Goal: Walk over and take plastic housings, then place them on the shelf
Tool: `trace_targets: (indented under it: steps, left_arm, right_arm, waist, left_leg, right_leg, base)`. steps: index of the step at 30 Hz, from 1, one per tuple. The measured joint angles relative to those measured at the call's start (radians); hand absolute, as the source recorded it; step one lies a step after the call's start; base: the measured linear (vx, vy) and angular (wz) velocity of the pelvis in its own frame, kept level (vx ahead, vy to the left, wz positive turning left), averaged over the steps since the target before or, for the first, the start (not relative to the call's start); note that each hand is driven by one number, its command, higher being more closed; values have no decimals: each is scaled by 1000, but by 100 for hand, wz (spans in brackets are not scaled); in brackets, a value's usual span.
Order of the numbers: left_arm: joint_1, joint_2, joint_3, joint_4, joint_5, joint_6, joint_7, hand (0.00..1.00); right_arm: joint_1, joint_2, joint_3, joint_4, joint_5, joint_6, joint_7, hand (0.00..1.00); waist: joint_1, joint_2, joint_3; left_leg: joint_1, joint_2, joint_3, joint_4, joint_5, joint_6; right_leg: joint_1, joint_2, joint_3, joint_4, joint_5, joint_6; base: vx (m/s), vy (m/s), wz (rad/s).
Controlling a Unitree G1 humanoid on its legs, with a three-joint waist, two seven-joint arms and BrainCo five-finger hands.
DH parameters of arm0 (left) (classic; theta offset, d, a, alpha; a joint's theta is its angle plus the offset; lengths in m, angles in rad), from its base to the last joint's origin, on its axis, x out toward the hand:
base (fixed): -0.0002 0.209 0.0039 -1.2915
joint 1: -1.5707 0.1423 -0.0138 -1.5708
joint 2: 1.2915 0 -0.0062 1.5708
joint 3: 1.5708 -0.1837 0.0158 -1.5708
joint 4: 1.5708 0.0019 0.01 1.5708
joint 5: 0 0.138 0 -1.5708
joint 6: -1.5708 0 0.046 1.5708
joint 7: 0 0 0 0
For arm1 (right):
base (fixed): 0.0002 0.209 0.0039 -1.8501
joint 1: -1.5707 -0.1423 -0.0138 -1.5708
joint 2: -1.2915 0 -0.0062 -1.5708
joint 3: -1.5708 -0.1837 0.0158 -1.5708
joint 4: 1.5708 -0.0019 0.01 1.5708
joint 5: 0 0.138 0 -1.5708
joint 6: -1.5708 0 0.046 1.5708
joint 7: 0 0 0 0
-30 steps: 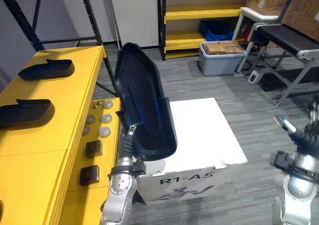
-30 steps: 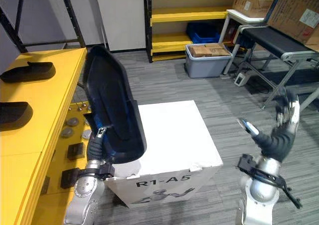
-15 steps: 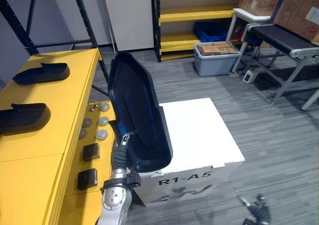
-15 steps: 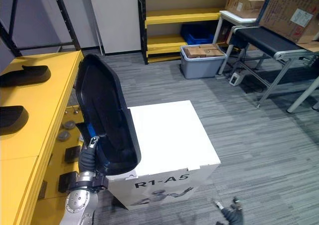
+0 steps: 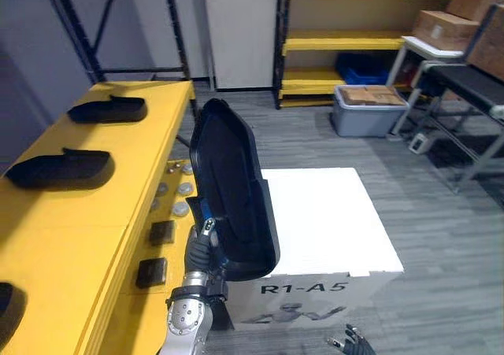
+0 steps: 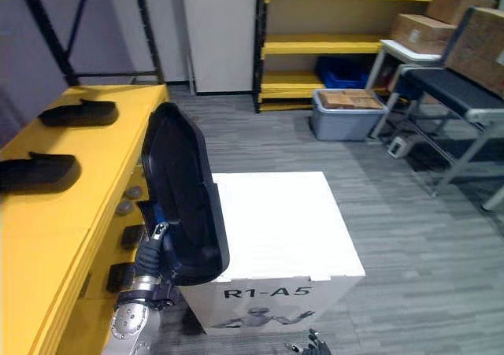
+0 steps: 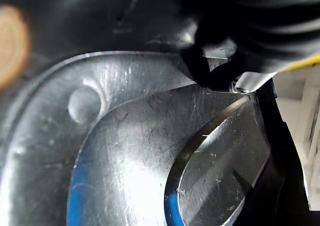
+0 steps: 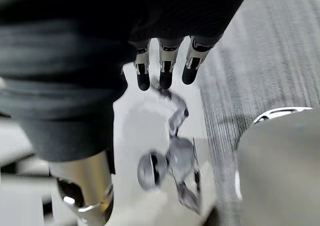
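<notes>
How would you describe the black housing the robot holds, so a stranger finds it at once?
Find the white box on the grey floor, beside the long yellow shelf. At the box's left edge the left robot hand holds a big black housing. It alone stands upright; the other housings lie flat on the shelf.

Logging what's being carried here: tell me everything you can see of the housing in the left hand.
The housing is a long, glossy black plastic shell, rounded at both ends, with a raised rim round a hollow inner face. It stands nearly upright, its lower end gripped by the left hand, between the yellow shelf and the white box. As far as shows, nothing but the hand touches it.
</notes>
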Motion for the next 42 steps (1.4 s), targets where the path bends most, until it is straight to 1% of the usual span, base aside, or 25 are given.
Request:
trace_targets:
  steps: [1, 2, 3, 4, 5, 8, 9, 10, 13, 14, 16, 17, 18, 19, 20, 22, 24, 25, 26, 27, 28, 31, 40, 41, 42]
  left_arm:
    - [2, -6, 1, -35, 6, 0, 3, 100]
    - [2, -8, 1, -44, 6, 0, 4, 100]
    - [2, -13, 3, -71, 6, -3, 7, 100]
    - [2, -16, 5, -78, 6, -6, 8, 100]
    - [4, -22, 14, -79, 6, -10, 13, 100]
    - [30, -26, 24, -79, 9, -14, 33, 100]
    - [38, -27, 33, -79, 10, -14, 37, 100]
    - [39, -27, 40, -79, 16, -14, 39, 100]
    - [38, -27, 76, -79, 27, -18, 61, 100]
    - [43, -28, 84, -79, 27, -18, 72, 100]
    - [46, -31, 79, -79, 28, -18, 80, 100]
    - [44, -31, 72, -78, 30, -18, 80, 100]
    - [41, -29, 57, -78, 38, -18, 82, 100]
    - [31, -26, 38, -77, 50, -18, 91, 100]
    - [18, -21, 19, -73, 57, -19, 98, 100]
    - [-25, -18, -26, -45, 75, -22, 116, 100]
    - [-39, -19, -48, -39, 77, -22, 119, 100]
    - [-41, -17, -63, -39, 85, -23, 122, 100]
    - [-41, -14, -70, -41, 86, -24, 122, 100]
    - [-42, -6, -80, -49, 86, -28, 122, 100]
    - [-41, -6, -90, -51, 87, -33, 121, 100]
    - [-39, -14, -86, -60, 86, -44, 121, 100]
    - [-37, -20, -116, -57, 87, -44, 116, 100]
    - [-38, -19, -114, -58, 87, -44, 115, 100]
    - [-38, -20, -107, -58, 89, -45, 115, 100]
  right_arm:
    - [-8, -3, 11, 0, -2, 0, -3, 0]
    - [-11, -4, 11, 0, -3, -1, -3, 0]
    - [-16, -11, 11, 4, -7, -1, -9, 0]
    - [-23, -15, 12, 12, -11, -1, -12, 0]
    - [-31, -20, 12, 25, -22, -1, -16, 0]
    - [-43, -24, 11, 71, -26, -2, -31, 0]
    - [-54, -27, 10, 93, -28, -2, -36, 0]
    - [-59, -35, 11, 98, -32, -2, -38, 0]
    - [-105, -29, 32, 122, -44, -1, -46, 0]
    - [-130, -28, 27, 135, -44, -1, -49, 0]
    - [-166, -31, 27, 138, -59, 3, -56, 0]
    - [-168, -31, 27, 137, -66, 5, -56, 0]
    - [-169, -31, 28, 136, -69, 9, -56, 0]
    - [-169, -27, 27, 136, -70, 11, -56, 0]
    - [-168, -23, 26, 133, -70, 11, -56, 0]
    - [-146, -4, 23, 109, -70, 11, -61, 0]
    - [-108, 8, 18, 62, -68, 11, -65, 0]
    - [-82, 22, 7, 21, -59, 12, -74, 0]
    - [-71, 27, 8, 12, -60, 12, -74, 0]
    - [-56, 38, 10, -3, -60, 11, -74, 0]
    - [-46, 44, 10, -6, -60, 12, -76, 0]
    - [-49, 44, 9, -36, -60, 12, -78, 0]
    - [7, 88, 12, -46, -60, 12, -95, 0]
    - [10, 91, 10, -47, -59, 12, -95, 0]
    - [5, 96, 10, -48, -55, 12, -98, 0]
  waist:
    - [7, -8, 16]
    - [8, -7, 21]
    - [12, 3, 40]
    - [22, 6, 50]
    - [30, 8, 54]
    - [21, 9, 55]
    - [20, 14, 54]
    - [19, 19, 52]
    - [19, 17, 50]
    - [22, 15, 50]
    - [18, 17, 52]
    - [13, 16, 53]
    - [2, 18, 54]
    - [-9, 23, 57]
    - [-13, 28, 61]
    - [-31, 16, 59]
    - [-45, 18, 62]
    - [-50, 11, 61]
    - [-45, 2, 57]
    - [-31, -22, 54]
    - [-20, -27, 44]
    - [20, -21, 37]
    - [17, -25, 25]
    - [20, -30, 30]
    - [18, -28, 33]
  left_leg:
    - [-58, -13, 1, 30, -1, -23]
    - [-69, -8, 25, 34, -5, -31]
    - [-113, 30, 149, 71, -21, -14]
    - [-127, 57, 216, 86, -21, -14]
    - [-155, 106, 351, 114, -22, -14]
    - [-161, 172, 616, 139, -21, -8]
    - [-161, 183, 714, 138, -18, 24]
    - [-163, 183, 746, 138, -12, 44]
    - [-191, 94, 654, 117, -8, 90]
    - [-186, 58, 626, 114, -17, 106]
    - [-151, -11, 560, 101, -38, 138]
    - [-137, -26, 534, 98, -42, 143]
    - [-112, -43, 483, 86, -48, 150]
    - [-92, -48, 434, 77, -48, 151]
    - [-80, -46, 388, 69, -46, 148]
    - [-62, -72, 261, 68, -41, 143]
    - [-57, -91, 186, 87, -43, 139]
    - [-50, -102, 143, 110, -54, 121]
    - [-48, -106, 136, 119, -62, 110]
    - [-53, -116, 133, 146, -80, 85]
    - [-74, -98, 130, 184, -105, 62]
    - [-113, -51, 140, 225, -121, 47]
    - [-110, -37, 139, 233, -121, 41]
    - [-119, 2, 227, 259, -176, 13]
    - [-142, 75, 326, 340, -207, 10]
  right_leg:
    - [6, -34, -94, -7, -2, 1]
    - [8, -37, -116, -7, -2, 1]
    - [23, -53, -197, -6, -4, 5]
    - [34, -60, -229, -6, -4, 6]
    - [60, -79, -301, -7, -6, 16]
    - [136, -145, -487, -5, -17, 74]
    - [160, -165, -539, -6, -23, 103]
    - [175, -169, -553, -7, -27, 112]
    - [194, -176, -568, -46, -2, 115]
    - [210, -199, -581, -29, 5, 117]
    - [231, -305, -591, 147, 9, 107]
    - [226, -336, -575, 220, 17, 76]
    - [199, -366, -472, 337, 50, -5]
    - [134, -346, -281, 435, 17, 1]
    - [63, -274, -93, 477, -41, 27]
    - [-87, -104, 261, 458, -150, 33]
    - [-128, -41, 406, 408, -176, 41]
    - [-134, -7, 505, 329, -169, 43]
    - [-127, -16, 506, 271, -134, 38]
    - [-120, -37, 500, 207, -80, 75]
    - [-79, -35, 460, 148, -88, 88]
    - [-36, -1, 417, 63, -71, 79]
    - [32, 5, 362, -15, -44, 70]
    - [28, 1, 357, -10, -39, 64]
    - [27, 1, 346, 0, -39, 63]
  base:
    - [-117, 41, 185]
    - [-108, 76, 203]
    - [-64, 56, 138]
    - [-112, 93, 187]
    - [-66, 85, 183]
    - [26, 175, 185]
    - [161, 236, 165]
    - [231, 288, 146]
    - [183, 205, 122]
    - [190, 189, 97]
    - [240, 215, 107]
    - [236, 186, 110]
    - [186, 127, 116]
    - [217, 92, 134]
    - [211, 9, 159]
    - [257, -58, 175]
    - [144, -93, 162]
    - [102, -128, 163]
    - [97, -138, 141]
    - [95, -153, 112]
    - [113, -178, 96]
    - [85, -237, 34]
    - [-22, -23, 13]
    - [-70, -9, 17]
    - [-58, -29, 19]
